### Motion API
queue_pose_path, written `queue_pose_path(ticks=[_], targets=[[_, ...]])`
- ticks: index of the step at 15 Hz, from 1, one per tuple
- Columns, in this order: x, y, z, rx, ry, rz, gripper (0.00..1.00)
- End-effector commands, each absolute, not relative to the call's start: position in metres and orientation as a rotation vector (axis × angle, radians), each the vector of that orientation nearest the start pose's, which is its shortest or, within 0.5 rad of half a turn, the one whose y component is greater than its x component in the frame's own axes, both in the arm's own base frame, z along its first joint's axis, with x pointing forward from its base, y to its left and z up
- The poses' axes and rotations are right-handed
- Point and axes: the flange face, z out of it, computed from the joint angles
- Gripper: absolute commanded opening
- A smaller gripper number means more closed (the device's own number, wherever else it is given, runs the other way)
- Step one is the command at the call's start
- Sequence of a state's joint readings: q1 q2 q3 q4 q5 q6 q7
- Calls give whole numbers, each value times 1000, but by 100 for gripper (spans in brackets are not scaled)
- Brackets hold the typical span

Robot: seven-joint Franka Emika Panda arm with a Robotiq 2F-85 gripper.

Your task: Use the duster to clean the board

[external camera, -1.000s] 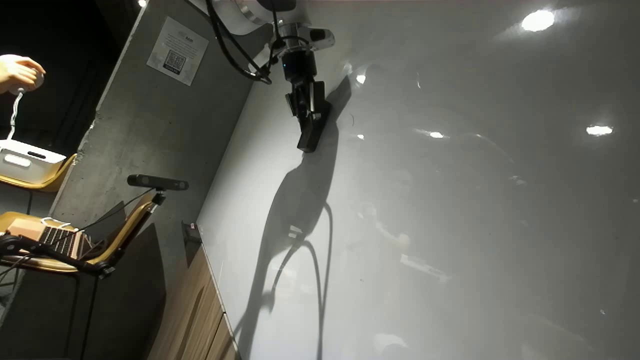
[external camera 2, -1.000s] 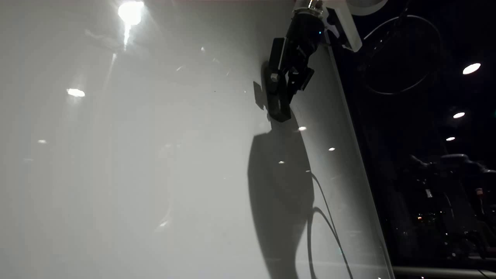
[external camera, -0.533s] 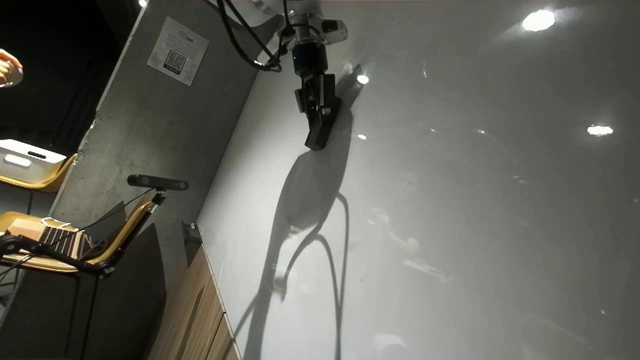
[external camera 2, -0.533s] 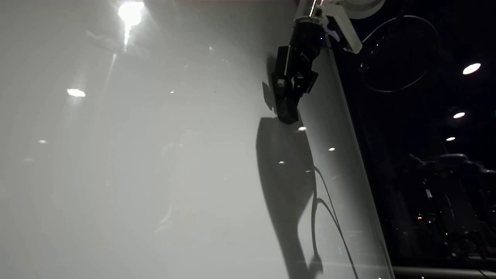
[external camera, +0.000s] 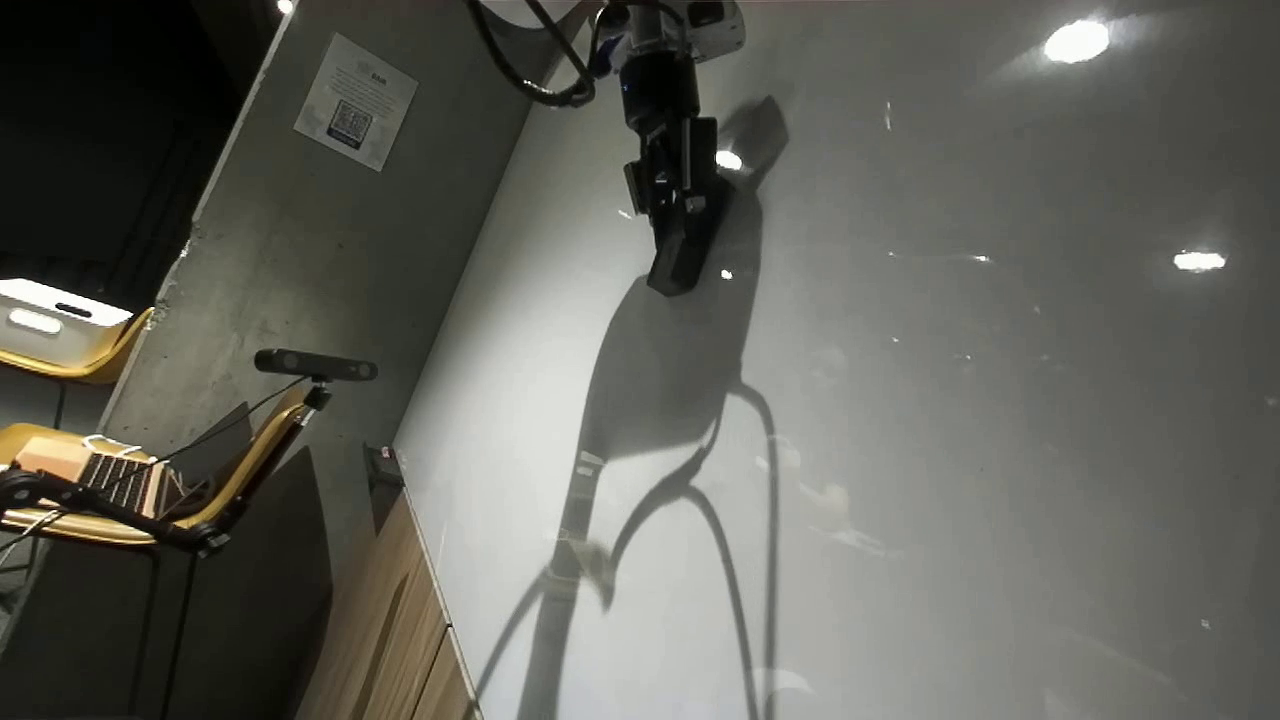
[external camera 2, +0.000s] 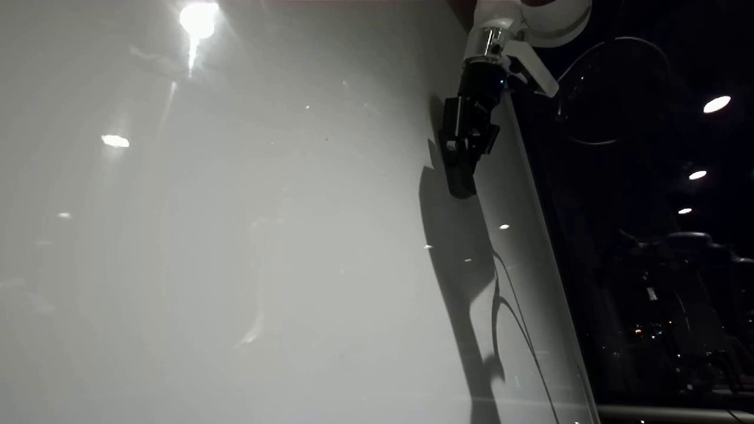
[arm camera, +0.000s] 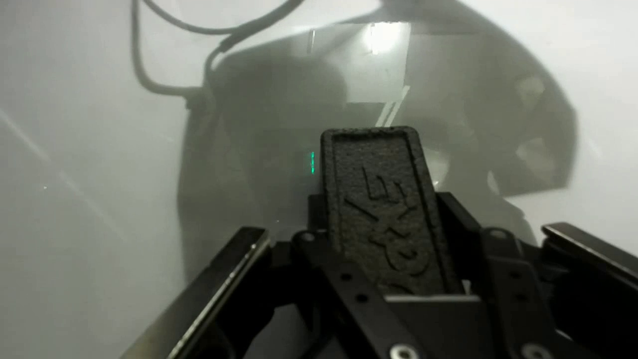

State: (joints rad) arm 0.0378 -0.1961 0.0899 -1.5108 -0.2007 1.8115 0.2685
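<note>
The duster, a small blackish oblong block with carved marks on its face, shows in both exterior views [external camera: 678, 262] [external camera 2: 460, 179] and in the wrist view [arm camera: 384, 199]. My gripper [external camera: 685, 205] is shut on it, with one finger on each long side, as the wrist view [arm camera: 386, 217] shows. The duster's lower end sticks out past the fingers. The board is the large glossy white panel in both exterior views [external camera: 950, 450] [external camera 2: 265, 235] and behind the duster in the wrist view [arm camera: 75, 199]. The duster is against or very close to the board; I cannot tell if its whole face touches.
A grey wall [external camera: 360, 250] with a white sheet [external camera: 357, 102] meets the board at the left. A wood panel [external camera: 375, 620] lies below it. A yellow chair [external camera: 260, 460] carries a laptop and a camera. Black cables [external camera: 540, 90] hang from my arm. The board's side edge [external camera 2: 551, 247] borders darkness.
My gripper and the duster have slid along the board, rightward and slightly up in an exterior view, rightward and down in an exterior view. A person's hand at the far left has left the picture.
</note>
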Motion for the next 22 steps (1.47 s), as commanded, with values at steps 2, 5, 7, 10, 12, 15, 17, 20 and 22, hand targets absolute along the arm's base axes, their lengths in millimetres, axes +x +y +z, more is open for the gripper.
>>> queue_pose_path(ticks=[2,5,7,10,12,15,17,20,22], targets=[[536,-26,784,-3135,351,-961,31],[540,-61,771,-3141,384,-905,31],[527,-63,743,-3138,388,-745,31],[488,-48,680,-3186,392,-459,31],[476,-41,640,-3200,373,-310,31],[456,-37,596,-3214,355,-167,31],[440,-46,568,-3220,356,-79,31],[411,-53,523,-3207,361,59,31],[393,-55,489,-3181,333,145,31]])
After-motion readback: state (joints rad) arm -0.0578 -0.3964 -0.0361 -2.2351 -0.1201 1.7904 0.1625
